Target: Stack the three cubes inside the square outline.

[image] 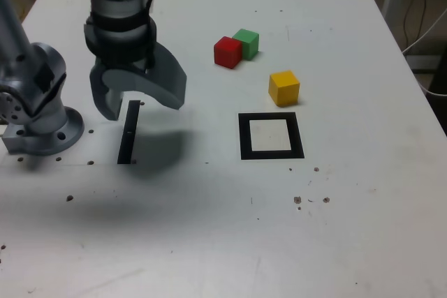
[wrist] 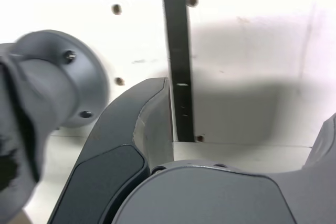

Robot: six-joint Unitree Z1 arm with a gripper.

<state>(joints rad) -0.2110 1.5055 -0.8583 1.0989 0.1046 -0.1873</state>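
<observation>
Hovering wide open and empty, my pincer (image: 136,102) hangs over a black strip (image: 128,132); red cube (image: 227,52) touches green cube (image: 246,42), yellow cube (image: 284,88) just beyond the square outline (image: 271,136). No readable writing.

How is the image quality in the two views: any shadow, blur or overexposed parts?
Exterior view: sharp, even light; the gripper casts a soft shadow just right of the black strip. Wrist view: the table is washed out white, the arm base is blurred, the strip is fairly sharp.
</observation>
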